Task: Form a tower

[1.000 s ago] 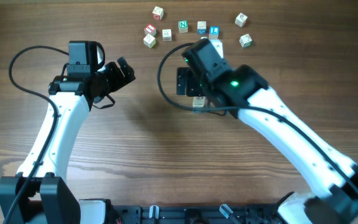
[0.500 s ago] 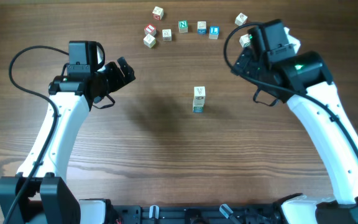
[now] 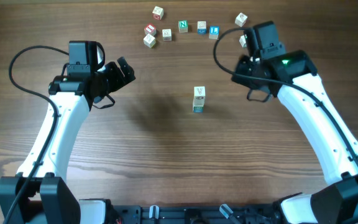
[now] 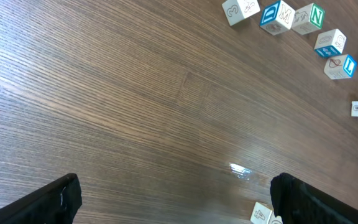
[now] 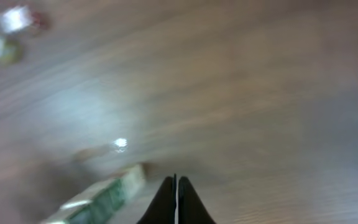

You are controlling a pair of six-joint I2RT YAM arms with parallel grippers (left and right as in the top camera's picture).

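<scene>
**Status.** The tower [image 3: 199,99] stands near the middle of the counter [image 3: 154,143], apart from both arms. It is a narrow column one cube wide, with a pale top face and a teal face low down. I cannot read the exact cube count from overhead. The loose letter cubes [image 3: 183,26] lie scattered along the far edge, well apart from the column.

**Fingers.** The left fingers [image 3: 124,70] are spread wide and hold nothing, hovering over bare counter to the left of the tower. The right fingers [image 5: 176,199] are clenched together on nothing. In the blurred right wrist view the column lies ahead of them and to one side, not between them.

**Handling, as I judge it.**
- The cubes look like light, rigid wood with smooth faces, so moderate pressure should hold one without crushing it.
- Nothing appears to bind the column. I expect a sideways nudge to topple it.

**Where to take hold.**
1. I take a loose cube by two opposite side faces at mid-height, leaving its underside free.
2. I do not grip the tower itself. I approach it from directly above.
3. I square the cube over the top face before letting go.
</scene>
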